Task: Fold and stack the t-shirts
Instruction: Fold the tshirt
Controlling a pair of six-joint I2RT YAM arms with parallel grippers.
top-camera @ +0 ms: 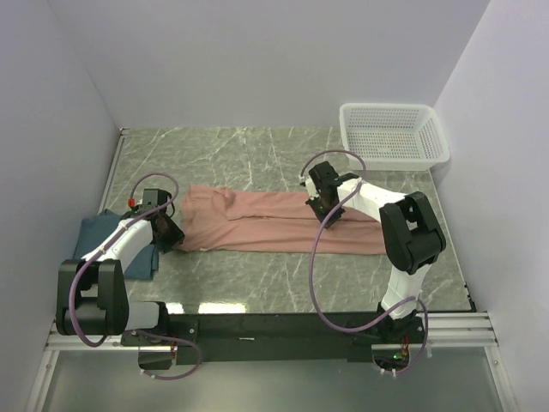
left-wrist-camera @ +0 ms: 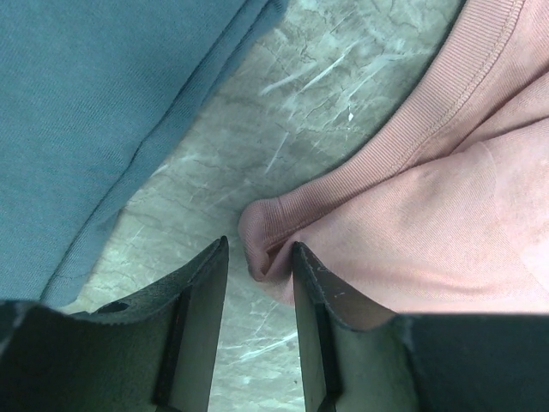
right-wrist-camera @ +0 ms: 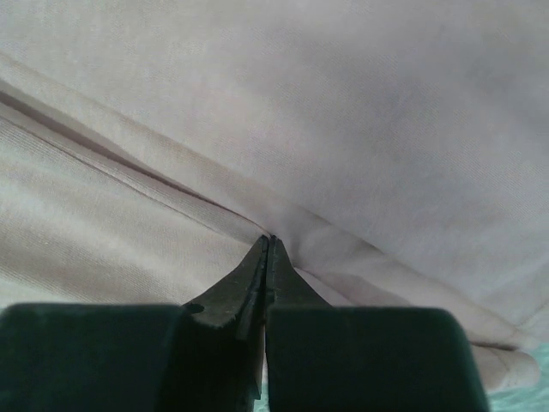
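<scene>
The salmon-pink t-shirt (top-camera: 257,225) lies as a long folded strip across the middle of the marble table (top-camera: 249,154). My right gripper (top-camera: 328,221) is down on its right half. In the right wrist view the gripper (right-wrist-camera: 268,239) is shut, pinching a fold edge of the pink cloth (right-wrist-camera: 343,112). My left gripper (top-camera: 169,233) sits at the strip's left end. Its jaws (left-wrist-camera: 260,249) stand open, and a ribbed corner of the pink shirt (left-wrist-camera: 446,189) reaches just between the tips. The teal-blue t-shirt (top-camera: 93,233) lies at the far left, beside the left arm, and fills the upper left of the left wrist view (left-wrist-camera: 86,103).
A white mesh basket (top-camera: 393,133) stands at the back right corner against the wall. Walls close in the table on the left, back and right. A strip of bare marble (left-wrist-camera: 283,112) separates the teal and pink cloth.
</scene>
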